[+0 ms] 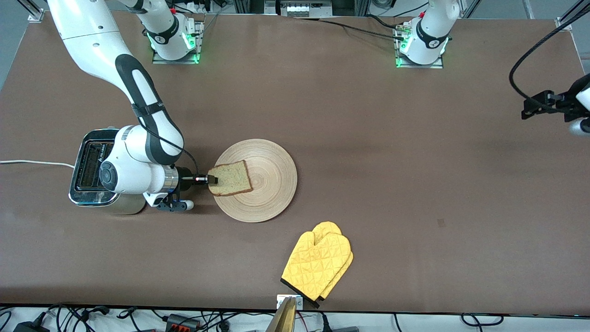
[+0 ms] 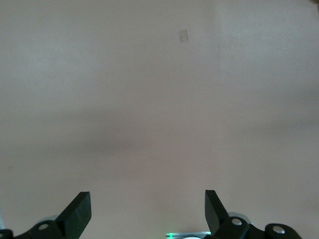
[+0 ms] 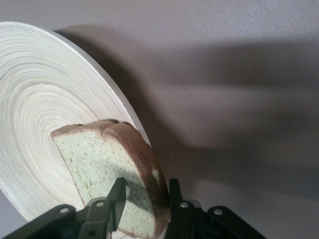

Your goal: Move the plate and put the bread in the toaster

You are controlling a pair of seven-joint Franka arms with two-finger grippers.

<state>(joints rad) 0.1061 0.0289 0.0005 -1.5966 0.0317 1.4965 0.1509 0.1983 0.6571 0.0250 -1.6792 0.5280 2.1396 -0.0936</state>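
Note:
The bread [image 1: 230, 177] lies over the plate's [image 1: 272, 184] edge nearest the toaster, tilted, with one edge raised. My right gripper [image 1: 213, 179] is closing on the bread's crust edge at the plate's rim. In the right wrist view the fingers [image 3: 117, 195] are still partly open, one on each side of the bread [image 3: 104, 159], above the plate [image 3: 40, 99]. The toaster [image 1: 90, 170] stands beside the plate toward the right arm's end, partly hidden under the right arm's wrist. My left gripper [image 1: 581, 125] waits at the left arm's end of the table, open and empty [image 2: 148, 199] over bare table.
A yellow oven mitt [image 1: 318, 263] lies nearer to the front camera than the plate, by the table's edge. The toaster's white cord [image 1: 32, 162] runs off the right arm's end. A small mark [image 1: 441, 223] is on the brown table.

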